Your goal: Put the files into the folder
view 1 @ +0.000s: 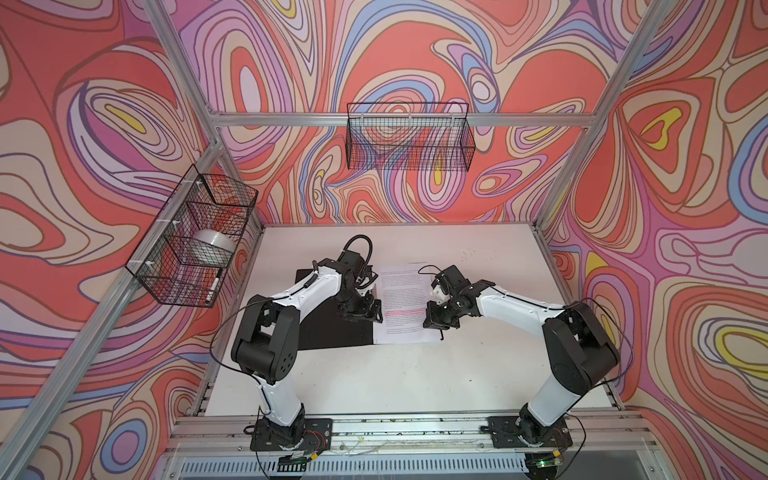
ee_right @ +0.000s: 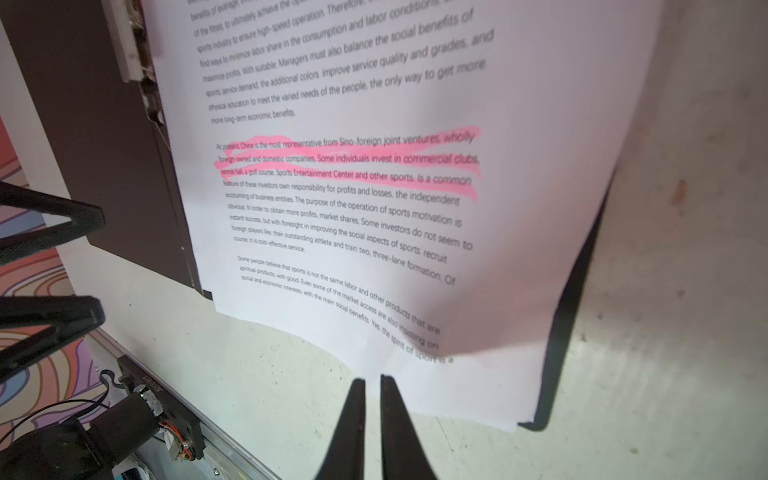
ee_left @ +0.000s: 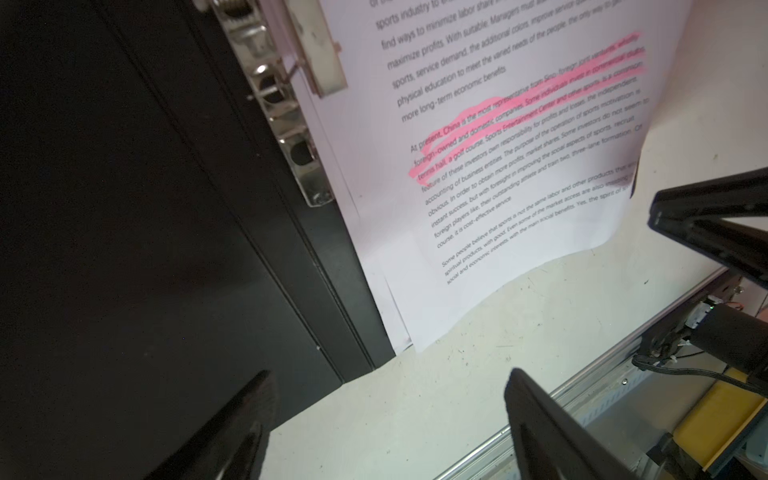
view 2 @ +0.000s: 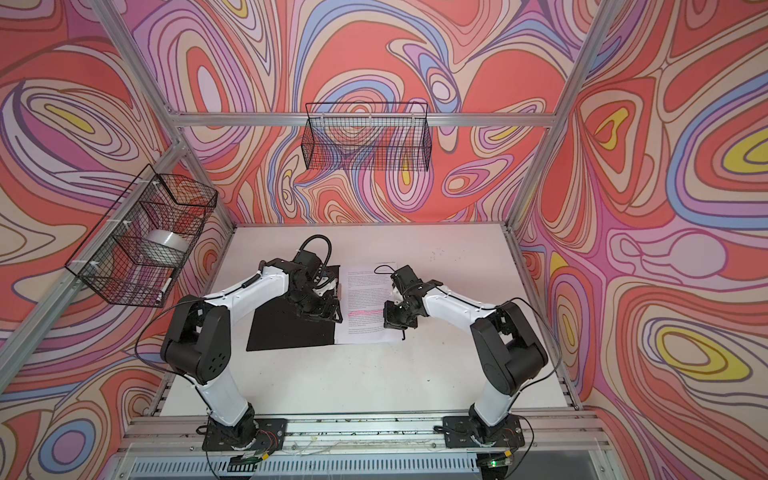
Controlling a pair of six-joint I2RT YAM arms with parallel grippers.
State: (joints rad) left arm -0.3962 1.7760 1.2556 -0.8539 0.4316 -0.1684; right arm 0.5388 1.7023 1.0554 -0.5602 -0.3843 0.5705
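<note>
Already the files (view 1: 401, 299) lie on the right half of the open folder (view 1: 332, 328), their inner edge just beside the metal clip (ee_left: 282, 104) at the spine. Whether the clip presses on them I cannot tell. The folder's black left half lies flat on the tabletop (view 1: 395, 374).

The right pincer (ee_right: 372, 380) is closed and empty near the sheets' outer edge, which bows up off the folder. The left pincer (ee_left: 386, 432) hangs wide open and empty above the spine.

I judge the step in hand to be seating the sheets. Next, the right pincer should lay the raised edge down flat and square to the spine, then draw back. The left could then take the cover's far edge and fold it over without dragging the paper askew.
</note>
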